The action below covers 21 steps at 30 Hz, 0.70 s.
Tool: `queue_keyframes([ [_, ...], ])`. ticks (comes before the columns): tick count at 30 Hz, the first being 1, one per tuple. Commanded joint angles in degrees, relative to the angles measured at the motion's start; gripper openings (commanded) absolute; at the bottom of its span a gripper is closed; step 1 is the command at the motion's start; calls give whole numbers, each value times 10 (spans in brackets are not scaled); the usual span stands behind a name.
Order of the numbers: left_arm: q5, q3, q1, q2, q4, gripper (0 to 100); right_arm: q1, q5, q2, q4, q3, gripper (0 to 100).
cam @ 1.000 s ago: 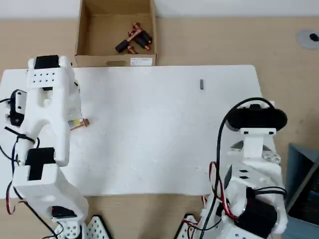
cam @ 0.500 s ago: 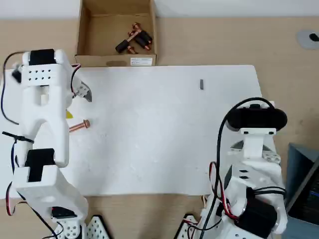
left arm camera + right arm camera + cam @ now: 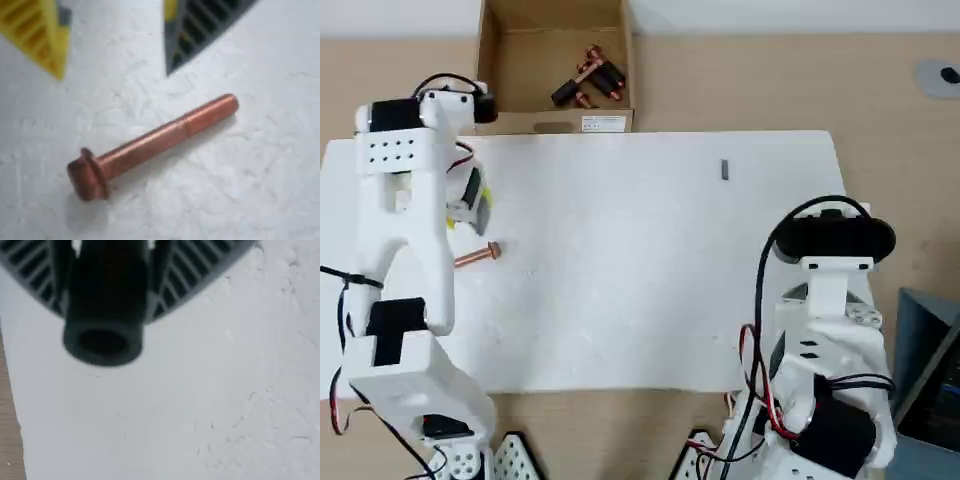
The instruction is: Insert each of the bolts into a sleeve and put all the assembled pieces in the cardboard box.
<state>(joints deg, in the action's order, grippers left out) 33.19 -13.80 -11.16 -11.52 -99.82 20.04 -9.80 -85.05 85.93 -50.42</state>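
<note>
White surface [image 3: 640, 290], with the cardboard box [image 3: 535, 55] just beyond its far edge holding assembled pieces [image 3: 590, 80] whose number is hard to make out. The left end effector [image 3: 114, 74] hangs spread above the bare copper bolt [image 3: 150, 145], which lies flat on the surface; its fingers are cut off at the frame edge. The right end effector [image 3: 107, 285], hidden beneath its arm in the high view, pinches a black sleeve [image 3: 102, 342].

Pieces [image 3: 592, 78] in cardboard box [image 3: 520, 60] too small to count; sleeve [image 3: 104, 335] cut off at edge
</note>
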Motion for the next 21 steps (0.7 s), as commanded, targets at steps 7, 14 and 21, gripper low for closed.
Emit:
queue_keyframes([
  [7,239,-27,-32,22,-6,129,5,-4,0,-13,1,11],
  [14,373,33,-32,22,-6,129,5,-4,0,-15,-15,11],
  [21,447,81,-32,22,13,130,5,-4,0,-21,-26,10],
])
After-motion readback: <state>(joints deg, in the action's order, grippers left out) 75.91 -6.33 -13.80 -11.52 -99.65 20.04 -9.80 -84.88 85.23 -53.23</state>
